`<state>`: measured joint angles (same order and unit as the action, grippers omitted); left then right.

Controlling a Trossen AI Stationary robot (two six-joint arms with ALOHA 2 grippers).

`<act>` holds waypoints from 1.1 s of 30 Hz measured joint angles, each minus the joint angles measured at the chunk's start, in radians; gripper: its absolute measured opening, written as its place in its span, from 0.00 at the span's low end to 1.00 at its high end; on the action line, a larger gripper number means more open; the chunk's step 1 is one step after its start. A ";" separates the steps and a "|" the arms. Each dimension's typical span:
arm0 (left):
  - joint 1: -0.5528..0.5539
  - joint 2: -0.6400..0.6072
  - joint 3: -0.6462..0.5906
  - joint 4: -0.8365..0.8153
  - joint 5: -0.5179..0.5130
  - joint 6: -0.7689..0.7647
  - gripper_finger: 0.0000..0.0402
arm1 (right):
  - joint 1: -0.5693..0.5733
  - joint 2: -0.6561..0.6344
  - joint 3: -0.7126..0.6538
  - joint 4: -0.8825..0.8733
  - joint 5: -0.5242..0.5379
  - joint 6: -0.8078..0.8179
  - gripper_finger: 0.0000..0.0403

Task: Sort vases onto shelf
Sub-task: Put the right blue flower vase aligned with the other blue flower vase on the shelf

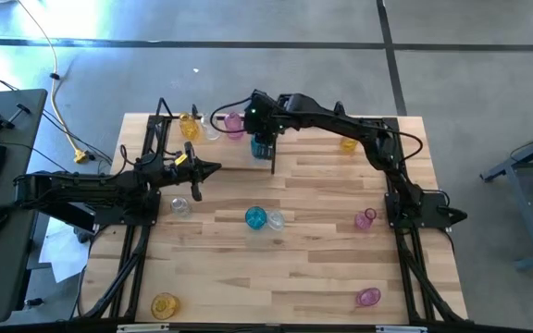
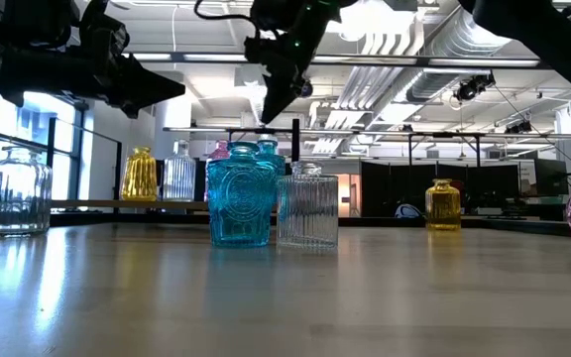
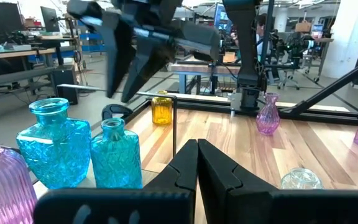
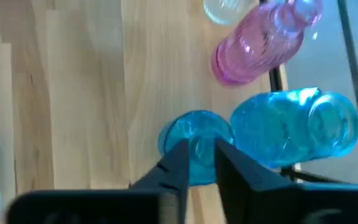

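- Right gripper (image 1: 263, 148) hangs over the shelf (image 1: 160, 125) at the table's far edge, its fingers just above a small teal vase (image 4: 194, 146), clear of its neck
- Left gripper (image 1: 213, 168) waits clenched and empty near the left edge, pointing toward the middle of the table (image 1: 303, 268)
- Done, left to right along the far edge: a yellow vase (image 1: 189, 124), a clear vase (image 1: 210, 129), a pink vase (image 1: 234, 122) and a larger teal vase (image 4: 297, 127) stand in the shelf, the small teal one just beside the larger
- Left to sort: a yellow vase (image 1: 164, 304) at the near left corner, a clear ribbed vase (image 1: 180, 205) near the left edge, a teal vase (image 1: 255, 218) touching a clear vase (image 1: 274, 220) mid-table, a yellow vase (image 1: 348, 142) toward the far right, a pink vase (image 1: 365, 219) near the right edge and a pink vase (image 1: 368, 297) at the near right corner
- By my judgement the job is under half done, with seven vases out on the table
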<state>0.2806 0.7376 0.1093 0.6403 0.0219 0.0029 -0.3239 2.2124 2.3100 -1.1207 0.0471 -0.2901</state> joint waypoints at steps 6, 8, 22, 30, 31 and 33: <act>0.000 0.000 0.000 -0.005 0.001 0.000 0.00 | 0.064 0.014 -0.002 -0.015 0.098 0.085 0.02; 0.000 0.000 0.000 -0.006 0.001 0.000 0.00 | 0.092 0.013 -0.001 -0.016 0.142 0.144 0.03; 0.000 0.000 0.000 -0.030 -0.006 -0.010 0.00 | 0.237 0.107 -0.001 0.038 0.483 0.580 0.00; -0.015 0.000 0.000 -0.066 -0.004 -0.025 0.00 | 0.311 0.126 -0.086 0.107 0.606 0.648 0.00; -0.020 0.000 0.000 -0.068 -0.004 -0.026 0.00 | 0.318 0.126 -0.122 0.118 0.606 0.663 0.00; -0.031 0.000 0.000 -0.074 -0.004 -0.026 0.00 | 0.330 0.109 -0.197 0.176 0.606 0.693 0.00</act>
<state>0.2495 0.7376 0.1093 0.5661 0.0181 -0.0227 0.0065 2.3218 2.1126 -0.9452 0.6529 0.4031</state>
